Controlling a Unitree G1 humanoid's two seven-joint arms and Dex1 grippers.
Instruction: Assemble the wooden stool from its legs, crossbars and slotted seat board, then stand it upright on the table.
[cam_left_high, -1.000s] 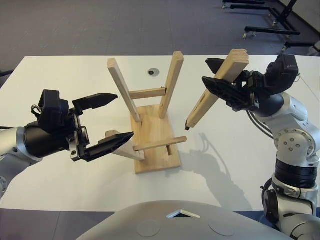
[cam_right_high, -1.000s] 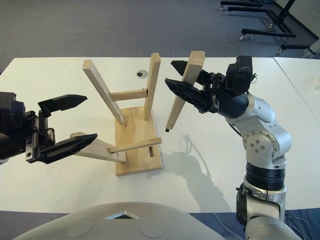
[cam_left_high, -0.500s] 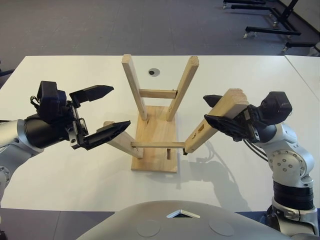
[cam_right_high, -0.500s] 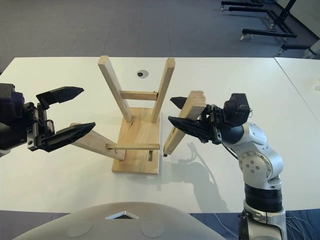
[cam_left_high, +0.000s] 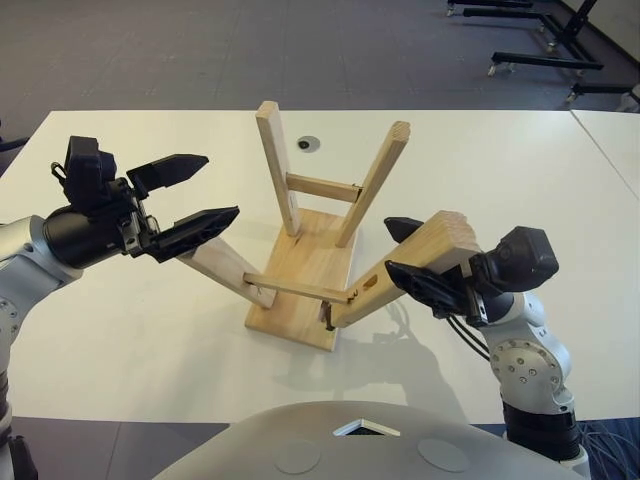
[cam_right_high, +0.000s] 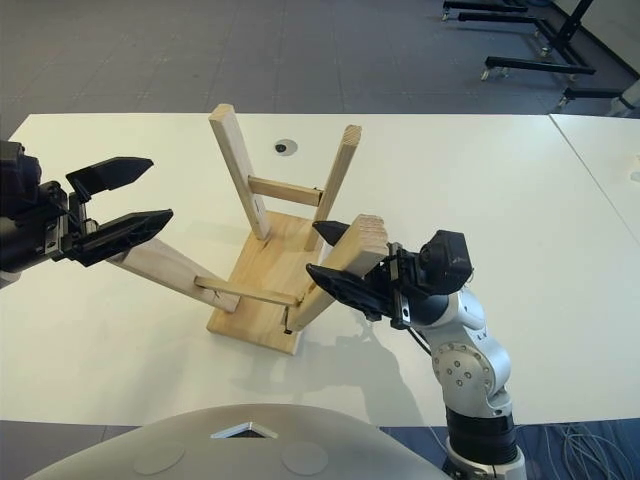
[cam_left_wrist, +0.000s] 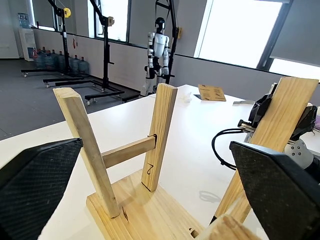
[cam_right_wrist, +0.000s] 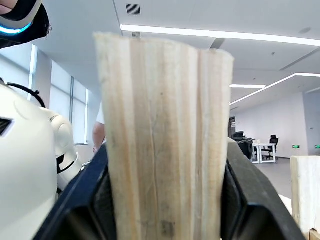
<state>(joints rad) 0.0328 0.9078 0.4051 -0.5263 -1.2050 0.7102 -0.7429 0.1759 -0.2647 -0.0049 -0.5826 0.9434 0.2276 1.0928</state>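
The slotted seat board (cam_left_high: 300, 290) lies flat on the table. Two legs (cam_left_high: 275, 165) (cam_left_high: 375, 185) stand in its far end, joined by a crossbar (cam_left_high: 320, 187). A third leg (cam_left_high: 225, 268) leans out to the left from the near end, with a thin crossbar (cam_left_high: 295, 289) running from it. My right gripper (cam_left_high: 388, 245) is shut on the fourth leg (cam_left_high: 420, 262), whose lower end meets that crossbar's free end over the board's near right corner. My left gripper (cam_left_high: 220, 185) is open, its lower finger over the leaning leg's top; I cannot tell if they touch.
A round hole (cam_left_high: 308, 143) sits in the white table (cam_left_high: 150, 340) behind the stool. There is free tabletop on both sides and in front. Dark metal stands (cam_left_high: 540, 55) are on the floor beyond the far right edge.
My right gripper has brought its leg down from high at the right to the front crossbar's end. The board and its legs have turned on the table. My left gripper has drawn back to the left.
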